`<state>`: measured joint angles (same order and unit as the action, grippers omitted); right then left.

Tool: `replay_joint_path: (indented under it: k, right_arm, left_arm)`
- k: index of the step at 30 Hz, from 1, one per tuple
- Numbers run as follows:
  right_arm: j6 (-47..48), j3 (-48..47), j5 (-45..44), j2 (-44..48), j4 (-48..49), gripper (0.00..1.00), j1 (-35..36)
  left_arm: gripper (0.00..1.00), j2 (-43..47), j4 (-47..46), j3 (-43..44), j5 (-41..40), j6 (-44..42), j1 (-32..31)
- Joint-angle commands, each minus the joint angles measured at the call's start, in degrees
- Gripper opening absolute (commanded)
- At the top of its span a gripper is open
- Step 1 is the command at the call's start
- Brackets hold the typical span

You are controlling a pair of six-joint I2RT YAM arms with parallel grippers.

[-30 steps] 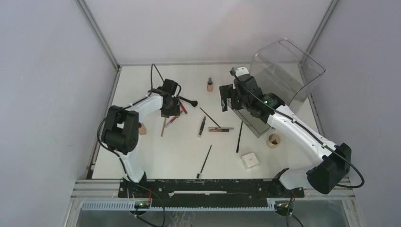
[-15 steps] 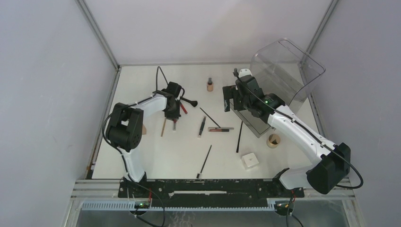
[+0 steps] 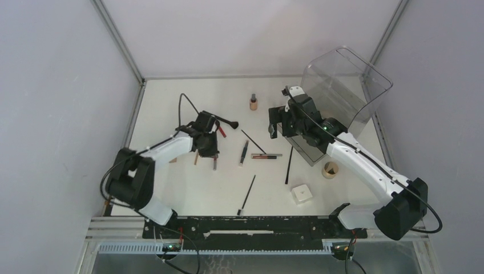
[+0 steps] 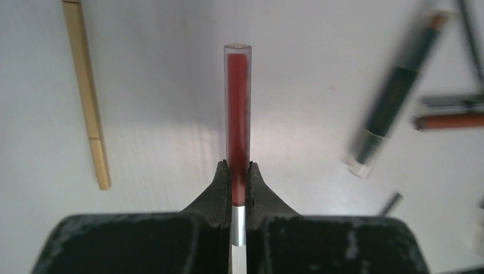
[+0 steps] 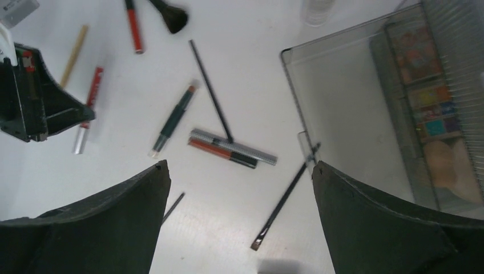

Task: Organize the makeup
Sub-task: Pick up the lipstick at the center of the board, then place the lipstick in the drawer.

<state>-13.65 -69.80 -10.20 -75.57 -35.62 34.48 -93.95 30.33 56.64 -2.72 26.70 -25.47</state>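
Note:
My left gripper [image 4: 238, 171] [image 3: 206, 145] is shut on a red lip stick tube [image 4: 237, 114] at its silver end, low over the table's left middle. A tan stick [image 4: 85, 85] lies to its left and a dark green pencil [image 4: 388, 97] to its right. My right gripper [image 5: 240, 165] [image 3: 275, 123] hangs open and empty above a silver stick and a red-black stick [image 5: 231, 147], a thin black brush [image 5: 285, 200] and another thin brush [image 5: 210, 91]. More makeup lies about: a white box [image 3: 301, 193], a round tan puff [image 3: 330, 169], a tan bottle [image 3: 253, 102].
The big clear bin [image 3: 348, 85] lies tipped at the back right, with colourful compacts [image 5: 422, 74] inside. A fluffy black brush [image 3: 228, 121] and a second red lip stick [image 5: 133, 25] lie behind my left gripper. A long black brush [image 3: 246, 194] lies near the front.
My left gripper has shut on the red lip stick tube and shifted toward the near side with it. The right gripper stayed open and barely moved.

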Motion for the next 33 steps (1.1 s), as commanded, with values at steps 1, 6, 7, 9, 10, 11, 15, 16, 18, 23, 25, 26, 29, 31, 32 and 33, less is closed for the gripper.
replay_joint_path:
  k: [1,6,7,9,10,11,15,16,18,23,25,26,29,31,32,33]
  right_arm:
    - [0.0,2.4,12.2,4.9,8.6,1.00,0.1]
    - [-5.4,2.8,30.4,2.8,14.7,0.98,0.3]
    - [-7.7,3.7,32.8,3.1,17.5,0.97,0.4]
    - [-13.4,6.7,35.5,3.6,24.8,0.96,0.6]
    - [-15.6,7.7,35.9,3.5,27.7,0.96,0.6]
    - [-17.5,8.2,36.0,3.2,30.0,0.94,0.6]
    - [-22.8,8.9,35.3,1.4,36.2,0.91,0.8]
    - [-23.6,8.9,35.6,0.9,37.5,0.91,0.7]
    - [-25.1,8.6,35.9,-0.5,39.4,0.91,0.6]
    - [-27.1,6.7,35.8,-5.4,39.8,0.86,1.3]
    - [-27.2,6.6,34.9,-6.5,40.6,0.84,1.6]
    - [-27.2,6.6,34.1,-6.8,41.0,0.80,1.6]
    - [-27.4,6.6,33.9,-8.1,42.6,0.64,1.2]
    - [-27.9,6.4,34.3,-8.9,43.4,0.53,1.1]
    - [-27.7,6.2,34.3,-9.2,43.6,0.48,1.2]
    - [-27.6,5.8,34.6,-9.6,43.8,0.44,1.4]
  left_arm:
    - [0.00,13.8,-10.8,-5.3,11.6,6.8,-0.9]
    - [0.00,22.3,-21.7,-7.5,21.5,11.5,-1.0]
    - [0.00,22.9,-22.5,-6.9,23.3,13.3,-1.0]
    - [0.00,24.0,-25.6,-6.6,26.9,15.0,-1.1]
    - [0.00,24.6,-27.0,-6.8,28.0,15.9,-1.1]
    - [0.00,25.2,-28.0,-7.0,28.8,16.4,-1.1]
    - [0.00,26.3,-28.8,-7.0,31.1,16.1,-1.1]
    - [0.00,26.3,-29.0,-6.8,32.5,15.9,-1.1]
    - [0.00,26.6,-29.2,-6.8,34.1,16.0,-1.3]
    - [0.00,27.8,-29.2,-6.8,34.7,15.8,-1.7]
    - [0.00,28.1,-29.2,-7.0,34.9,15.8,-1.7]
    - [0.00,28.2,-29.2,-7.0,35.2,15.8,-1.8]
    - [0.00,28.6,-29.2,-7.4,35.7,15.8,-1.9]
    - [0.00,28.9,-29.2,-7.6,35.7,15.6,-1.9]
    - [0.00,28.8,-29.2,-7.6,35.8,15.4,-1.9]
    - [0.00,28.8,-29.2,-7.6,35.9,15.3,-1.9]
